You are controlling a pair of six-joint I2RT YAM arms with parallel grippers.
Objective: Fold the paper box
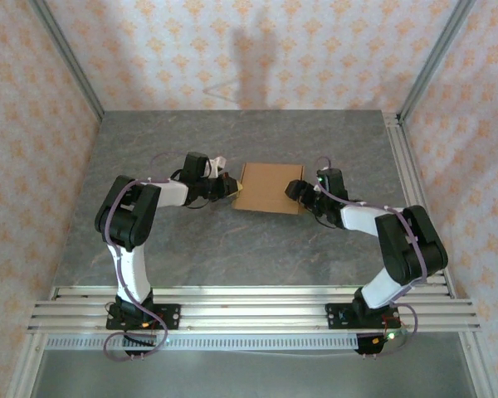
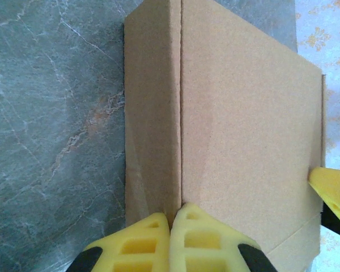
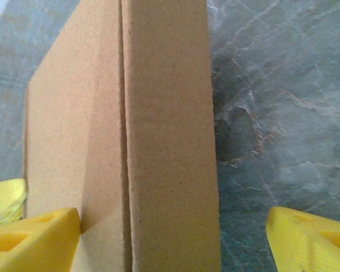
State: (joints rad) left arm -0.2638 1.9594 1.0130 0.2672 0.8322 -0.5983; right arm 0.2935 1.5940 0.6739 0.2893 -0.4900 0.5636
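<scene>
The paper box (image 1: 270, 187) lies folded shut in the middle of the table, a flat brown cardboard mailer. My left gripper (image 1: 227, 187) is at its left side. In the left wrist view the left gripper (image 2: 171, 218) is shut, its yellow tips meeting at the seam between the side wall and the lid of the box (image 2: 238, 124). My right gripper (image 1: 297, 191) is at the box's right side. In the right wrist view the right gripper (image 3: 173, 226) is open and straddles the right side wall of the box (image 3: 158, 141), one finger (image 3: 34, 235) over the lid, the other over the table.
The grey marble table top (image 1: 232, 249) surrounds the box. Aluminium rails (image 1: 249, 303) run along the near edge and another rail (image 1: 411, 178) along the right side. Patterned walls enclose the back and sides.
</scene>
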